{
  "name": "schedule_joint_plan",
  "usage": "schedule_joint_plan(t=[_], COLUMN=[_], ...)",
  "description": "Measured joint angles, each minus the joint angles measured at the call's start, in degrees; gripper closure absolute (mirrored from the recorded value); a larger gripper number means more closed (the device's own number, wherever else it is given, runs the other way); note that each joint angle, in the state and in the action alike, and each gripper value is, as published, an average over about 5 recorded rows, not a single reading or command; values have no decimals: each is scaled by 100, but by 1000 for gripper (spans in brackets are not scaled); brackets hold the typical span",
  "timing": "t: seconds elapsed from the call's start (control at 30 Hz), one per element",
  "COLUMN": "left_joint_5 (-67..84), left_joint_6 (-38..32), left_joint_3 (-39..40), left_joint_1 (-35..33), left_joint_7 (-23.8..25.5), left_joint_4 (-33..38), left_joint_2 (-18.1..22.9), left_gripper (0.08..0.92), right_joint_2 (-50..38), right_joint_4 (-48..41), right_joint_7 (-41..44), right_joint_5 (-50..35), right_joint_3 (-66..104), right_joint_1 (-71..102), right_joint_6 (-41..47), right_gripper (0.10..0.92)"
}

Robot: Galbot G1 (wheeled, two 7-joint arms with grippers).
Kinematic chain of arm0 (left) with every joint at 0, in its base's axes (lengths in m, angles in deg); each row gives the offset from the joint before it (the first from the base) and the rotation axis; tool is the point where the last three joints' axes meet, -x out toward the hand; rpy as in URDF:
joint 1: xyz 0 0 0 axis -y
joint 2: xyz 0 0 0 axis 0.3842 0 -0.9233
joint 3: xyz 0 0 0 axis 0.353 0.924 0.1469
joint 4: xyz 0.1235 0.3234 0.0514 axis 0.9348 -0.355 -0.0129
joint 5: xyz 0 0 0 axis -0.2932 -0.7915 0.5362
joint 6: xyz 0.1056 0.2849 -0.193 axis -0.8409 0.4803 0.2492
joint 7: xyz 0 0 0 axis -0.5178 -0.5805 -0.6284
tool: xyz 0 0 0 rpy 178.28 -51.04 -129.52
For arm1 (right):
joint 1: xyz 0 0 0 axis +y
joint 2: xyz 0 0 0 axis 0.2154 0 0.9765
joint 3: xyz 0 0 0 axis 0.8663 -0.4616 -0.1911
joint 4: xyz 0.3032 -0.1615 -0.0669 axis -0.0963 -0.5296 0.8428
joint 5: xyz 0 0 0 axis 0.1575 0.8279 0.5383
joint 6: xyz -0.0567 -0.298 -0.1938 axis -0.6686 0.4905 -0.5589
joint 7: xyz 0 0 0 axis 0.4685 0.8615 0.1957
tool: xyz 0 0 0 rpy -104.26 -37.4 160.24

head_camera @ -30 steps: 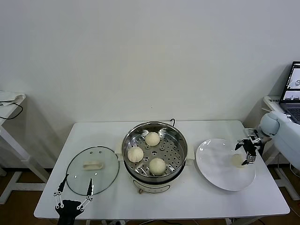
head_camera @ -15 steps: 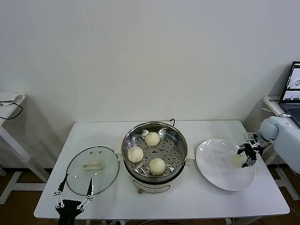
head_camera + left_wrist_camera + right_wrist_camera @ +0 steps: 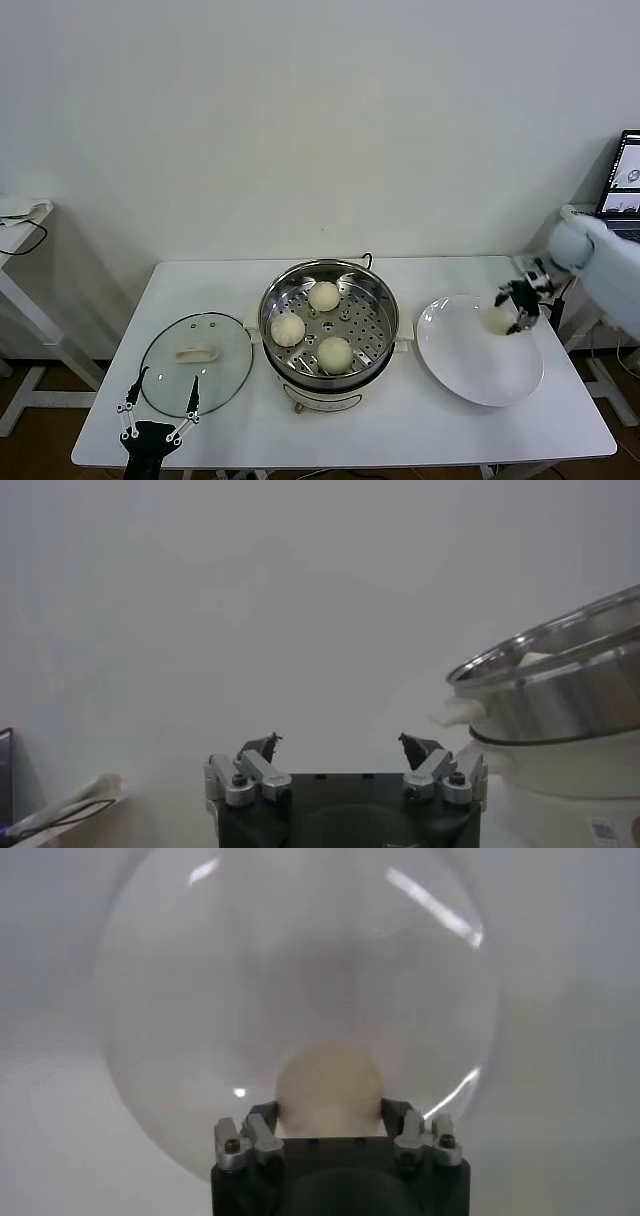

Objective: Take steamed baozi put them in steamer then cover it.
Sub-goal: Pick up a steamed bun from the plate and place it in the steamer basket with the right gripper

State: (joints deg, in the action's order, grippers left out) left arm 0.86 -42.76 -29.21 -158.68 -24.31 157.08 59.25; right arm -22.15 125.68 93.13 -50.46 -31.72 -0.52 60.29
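Right claw [image 3: 512,308] clamped on fourth baozi [image 3: 499,319], above white plate [image 3: 470,370]. Three baozi [image 3: 323,296] sit in steamer [image 3: 329,323]. Cover [image 3: 197,351] flat on table [image 3: 420,430]. Left claw [image 3: 158,412] spread wide, parked near table's front edge.

Even, bright, diffuse light fills the head view; shadows under the steamer [image 3: 329,330] and plate [image 3: 480,350] are faint. The pot's steel rim shows soft highlights. In the right wrist view the plate [image 3: 180,998] carries bright glare streaks at upper right and looks hazy. The left wrist view is washed-out, its background a pale blur.
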Motion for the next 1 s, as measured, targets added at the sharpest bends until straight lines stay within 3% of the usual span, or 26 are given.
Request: schedule_joint_plan(t=[0.23,0.47,1.0], left_joint_5=[2,3,39], left_joint_6=[36,105,91], left_joint_3=[15,30,-44], left_joint_1=[28,52,-12], left_joint_7=[0,0,-13], left_joint_4=[28,100,189], left_joint_2=[-29,-44,-67], left_gripper=[177,177,177], right_joint_2=[436,1005,2050], right_joint_4=[828,1706,2073], right_joint_7=[270,11,-852], right_joint_5=[-1126,-1973,-2396], right_joint_3=[-1224,-2082,-2945], right_joint_1=[-1514,-2303,-2347], right_joint_6=[378,891,1602], right_gripper=[316,325,338])
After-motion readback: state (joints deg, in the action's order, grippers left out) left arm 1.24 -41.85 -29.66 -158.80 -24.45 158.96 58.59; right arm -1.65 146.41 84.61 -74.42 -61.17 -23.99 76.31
